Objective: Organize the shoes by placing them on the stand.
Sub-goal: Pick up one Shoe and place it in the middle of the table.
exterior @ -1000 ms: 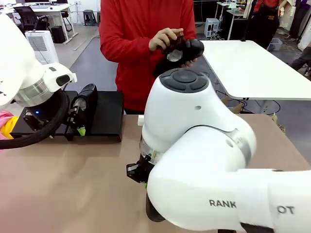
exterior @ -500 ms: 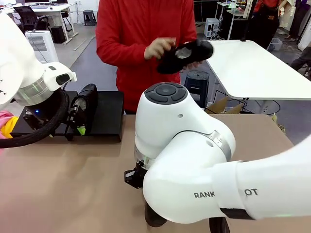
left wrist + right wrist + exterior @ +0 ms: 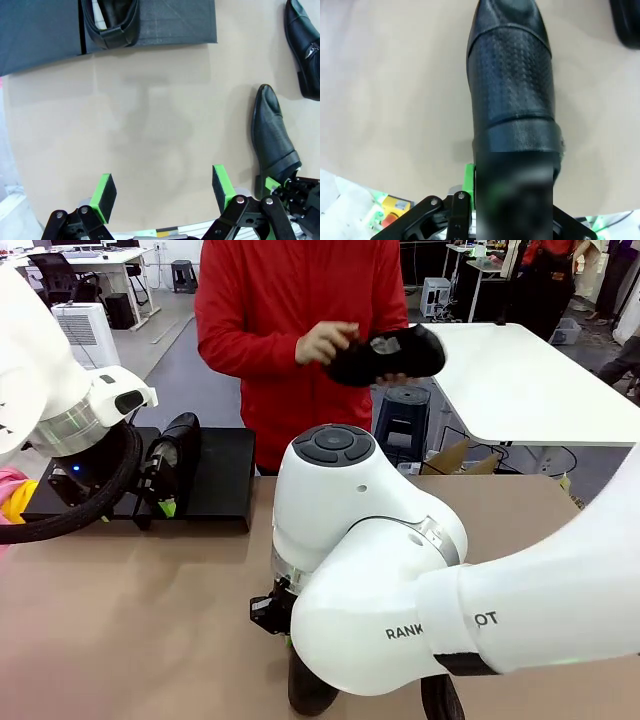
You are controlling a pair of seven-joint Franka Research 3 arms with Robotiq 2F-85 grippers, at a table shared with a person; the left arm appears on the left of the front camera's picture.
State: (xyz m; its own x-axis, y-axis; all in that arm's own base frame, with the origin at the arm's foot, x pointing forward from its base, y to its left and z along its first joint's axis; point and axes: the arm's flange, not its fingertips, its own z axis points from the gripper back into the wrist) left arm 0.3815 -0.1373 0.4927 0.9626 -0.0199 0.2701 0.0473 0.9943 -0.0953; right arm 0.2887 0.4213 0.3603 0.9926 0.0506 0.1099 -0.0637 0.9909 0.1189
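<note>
Since a second ago, the right arm (image 3: 380,570) is seen to have swung toward picture left and lower in the front view. The left gripper (image 3: 162,187) and the stand (image 3: 165,22) are unchanged.

The right gripper (image 3: 512,200) is set over the heel of the nearest shoe (image 3: 512,90), which lies on the tan, matte table (image 3: 150,125). One green pad (image 3: 469,177) is seen against the shoe's side, but whether the jaws clamp the heel or merely straddle it cannot be told. This shoe is of black leather: a smooth glossy toe, a pebbled panel behind it, then a smooth band. Its long axis runs away from the robot, toe toward the far side.

Near it a second shoe (image 3: 302,45) lies on the table, likewise toe-away, with a small silvery fitting on its side.

The left gripper is held over bare table short of the stand, its jaws spread wide with nothing between them.

Farther on, the stand, a flat matte-black platform in two sections, carries a third shoe (image 3: 112,22). This shoe is placed just beside the seam, heel at the near edge, long axis across the stand's depth.

At the far side, a fourth shoe (image 3: 390,355) is held by a person in a red top, one hand (image 3: 325,340) at its picture-left end. It has been brought nearer level than before and shifted toward picture right. Its long axis now runs across the picture, the right end slightly higher.
</note>
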